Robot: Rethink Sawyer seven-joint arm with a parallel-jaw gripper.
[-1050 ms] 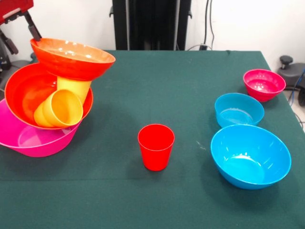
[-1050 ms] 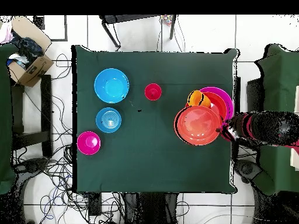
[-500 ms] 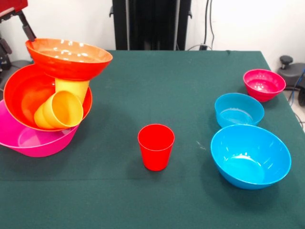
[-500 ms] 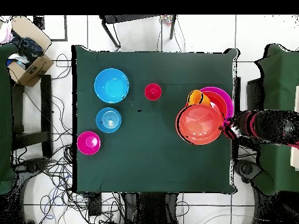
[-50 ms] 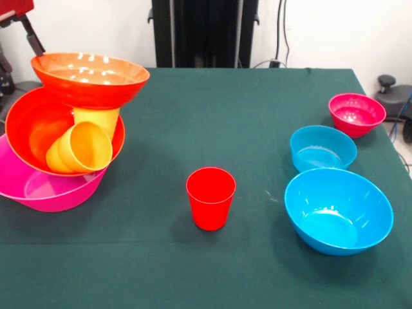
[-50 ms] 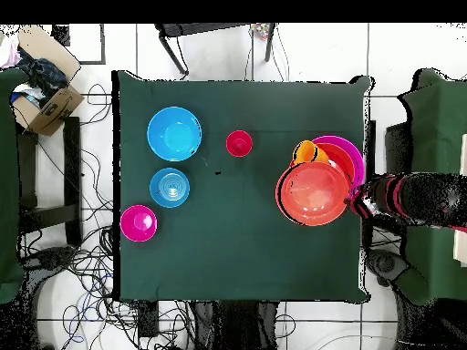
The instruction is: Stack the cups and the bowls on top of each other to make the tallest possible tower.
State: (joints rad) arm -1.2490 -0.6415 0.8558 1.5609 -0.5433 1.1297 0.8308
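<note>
Orange-red, pink and yellow plastic makes up the tower, which sits at the left edge of the green surface in the front view. Its long axis runs upward but leans. The pink bowl is the base, mouth up. A tilted orange-red bowl rests in it, mouth turned toward the camera. Inside that bowl lies a yellow-orange cup on its side, mouth facing the camera. A yellow cup stands behind it, carrying the top orange-red bowl, which sits mouth up and nearly level.

The red cup stands upright, mouth up, alone near the middle of the surface. On the right, well apart from the tower, three empty bowls sit mouth up in a row: the big blue bowl nearest, the small blue bowl behind it, the magenta bowl farthest.

The pincer is just beside the top bowl's rim at the surface's edge; it is apart. A cardboard box sits on the floor.
</note>
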